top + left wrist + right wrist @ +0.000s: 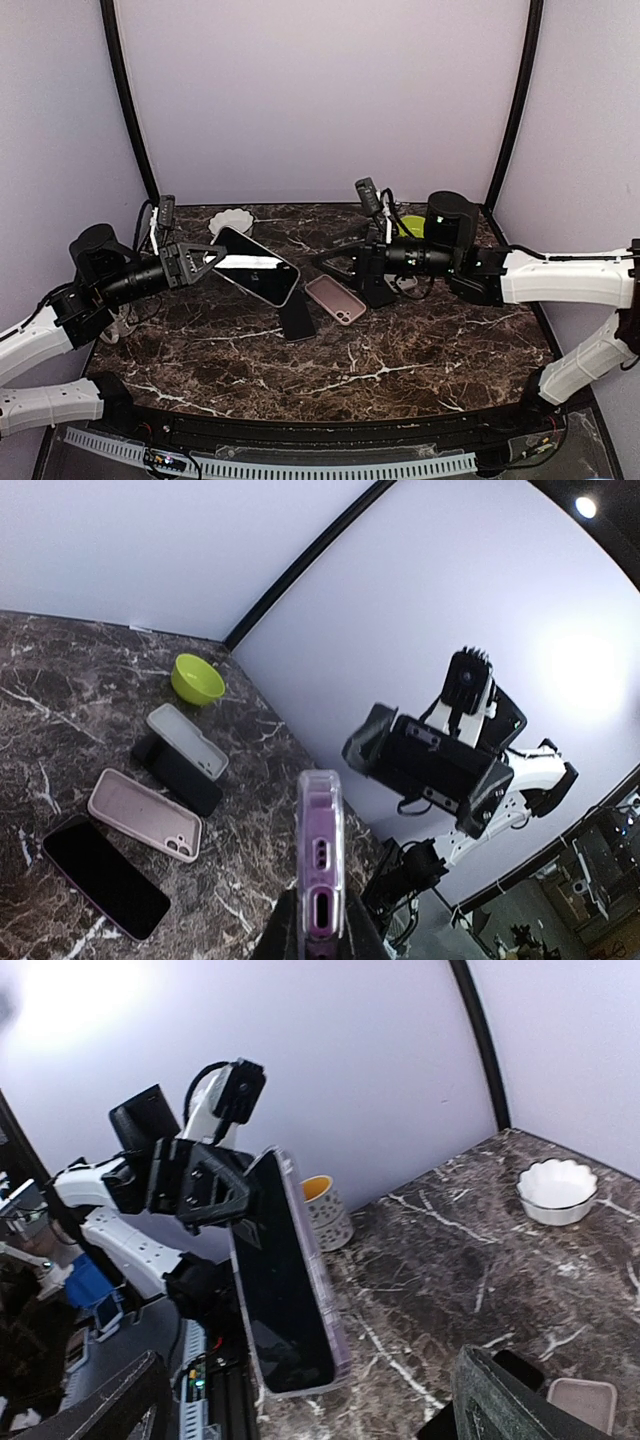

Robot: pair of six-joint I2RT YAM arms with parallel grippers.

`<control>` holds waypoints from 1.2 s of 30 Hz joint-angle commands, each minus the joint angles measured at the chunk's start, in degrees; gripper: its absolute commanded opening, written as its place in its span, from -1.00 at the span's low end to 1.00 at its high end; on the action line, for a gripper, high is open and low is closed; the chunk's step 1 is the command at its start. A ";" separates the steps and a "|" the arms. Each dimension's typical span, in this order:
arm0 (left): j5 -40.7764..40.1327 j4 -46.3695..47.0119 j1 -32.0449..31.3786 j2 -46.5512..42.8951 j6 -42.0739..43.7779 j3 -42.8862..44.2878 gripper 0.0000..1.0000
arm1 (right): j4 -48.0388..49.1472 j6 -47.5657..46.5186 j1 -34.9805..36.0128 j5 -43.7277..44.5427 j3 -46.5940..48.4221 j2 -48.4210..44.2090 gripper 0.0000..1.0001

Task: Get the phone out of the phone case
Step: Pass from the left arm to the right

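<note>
Top view, worktop read as a clock face from its centre, 12 at the back wall.

- Left claw [208, 257]: closed on one short end of the clear case [256, 266], which is lifted off the worktop [400, 360] at about 10 o'clock. The phone [285, 1290] sits inside the case with its dark screen showing. The left wrist view sees it edge-on, with the ports of the end facing the lens and a purple tint through the clear rim.
- Right claw [320, 1405]: jaws spread wide, nothing between them. It points toward 9 o'clock at the free end of the cased phone, near it but apart.
- Pink case [336, 299]: flat on the worktop just right of centre, camera cut-out toward 5 o'clock.
- Bare black phone [296, 316]: flat, just beside the pink case on its 8 o'clock side.
- Grey case [187, 740]: lies partly over a black case or phone [180, 777]; I cannot tell which. Both sit between the pink case and the green bowl [198, 678].
- Green bowl at 1 o'clock, near the back edge.
- White scalloped bowl [231, 220] at 11 o'clock.
- Perforated cup [325, 1212]: at the worktop's left edge, behind the left arm.
</note>
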 commanded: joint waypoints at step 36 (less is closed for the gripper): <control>-4.97 36.27 0.31 9.91 -12.18 7.91 -1.00 | 30.59 32.04 -0.51 -8.25 8.21 16.18 0.43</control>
